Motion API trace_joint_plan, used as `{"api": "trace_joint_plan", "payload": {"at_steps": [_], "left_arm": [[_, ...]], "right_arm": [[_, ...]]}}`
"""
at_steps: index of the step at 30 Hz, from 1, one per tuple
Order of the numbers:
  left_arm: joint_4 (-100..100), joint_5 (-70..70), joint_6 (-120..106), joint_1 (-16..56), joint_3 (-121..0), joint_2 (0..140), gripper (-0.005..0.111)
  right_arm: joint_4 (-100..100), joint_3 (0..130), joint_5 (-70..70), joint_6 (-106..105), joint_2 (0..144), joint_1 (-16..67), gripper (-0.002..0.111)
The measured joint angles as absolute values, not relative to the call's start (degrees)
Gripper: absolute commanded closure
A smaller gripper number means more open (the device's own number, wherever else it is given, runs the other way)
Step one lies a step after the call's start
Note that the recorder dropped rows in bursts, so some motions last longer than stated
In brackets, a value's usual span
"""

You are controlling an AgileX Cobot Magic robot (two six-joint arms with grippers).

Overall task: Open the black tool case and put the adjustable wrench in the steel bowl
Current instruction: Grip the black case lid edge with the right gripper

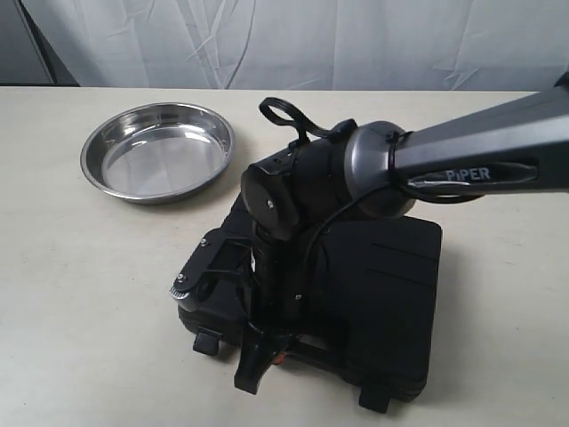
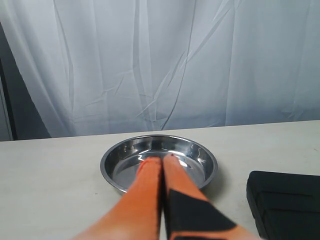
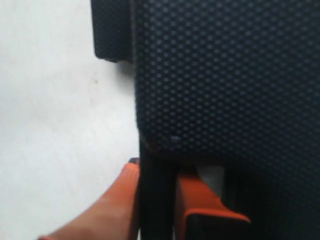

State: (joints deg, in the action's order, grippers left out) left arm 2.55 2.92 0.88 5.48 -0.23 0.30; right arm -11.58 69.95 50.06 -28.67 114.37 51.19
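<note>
The black tool case (image 1: 391, 285) lies shut on the table, so the adjustable wrench is hidden. My right gripper (image 1: 260, 360) points down at the case's front edge. In the right wrist view its orange fingers (image 3: 125, 190) are shut on a black bar of the case, which looks like its handle (image 3: 156, 200), below the textured lid (image 3: 225, 75). The steel bowl (image 1: 89, 160) sits empty at the back left. My left gripper (image 2: 162, 159) is shut on nothing, its tips pointing at the bowl (image 2: 107, 167). The case corner (image 2: 285, 200) lies beside it. The left arm is outside the exterior view.
The right arm's wrist and PiPER forearm (image 1: 471, 160) reach in from the right over the case. Two latches (image 1: 209, 342) (image 1: 373, 400) stick out at the case's front edge. The pale tabletop (image 1: 89, 311) ends at a white curtain (image 2: 160, 60) behind.
</note>
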Motion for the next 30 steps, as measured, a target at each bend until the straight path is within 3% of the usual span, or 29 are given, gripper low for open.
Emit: {"api": "trace_joint_plan", "payload": {"at_steps": [11,26,30], "left_arm": [[2.5,2.9,0.9,5.5,-0.2,0.3,0.107],[2.5,2.9,0.9,5.5,-0.2,0.3,0.107],[2.5,2.9,0.9,5.5,-0.2,0.3,0.107]], "right_arm": [[-11.5,70.0,50.2,-28.7,113.6,51.2,0.089],[-11.5,70.0,50.2,-28.4,113.6,51.2,0.088],[-11.6,70.0,50.4,-28.4,113.6,51.2,0.079]]}}
